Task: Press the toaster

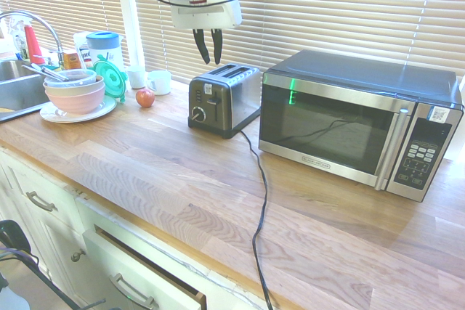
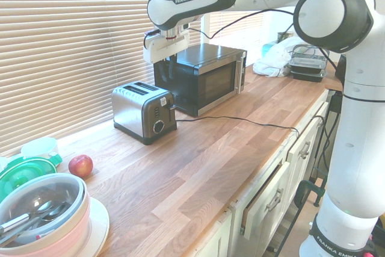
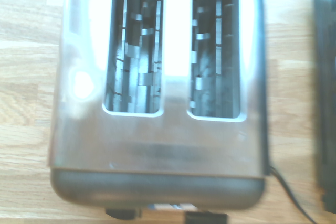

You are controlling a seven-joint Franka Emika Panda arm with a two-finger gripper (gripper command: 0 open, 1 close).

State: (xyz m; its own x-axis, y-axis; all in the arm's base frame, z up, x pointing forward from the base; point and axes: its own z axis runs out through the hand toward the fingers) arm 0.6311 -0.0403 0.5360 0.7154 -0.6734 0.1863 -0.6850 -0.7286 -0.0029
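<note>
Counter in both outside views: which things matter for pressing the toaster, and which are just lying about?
Belongs to the job:
- toaster, both slots empty in the wrist view
- gripper, hanging above the toaster, touching nothing

Just lying about:
- microwave
- apple
- stacked bowls on a plate
- white cup
- green lid
- sink

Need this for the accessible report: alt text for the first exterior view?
A white arm's gripper hangs above a steel toaster on a wooden counter, touching nothing. A microwave stands beside the toaster.
</note>
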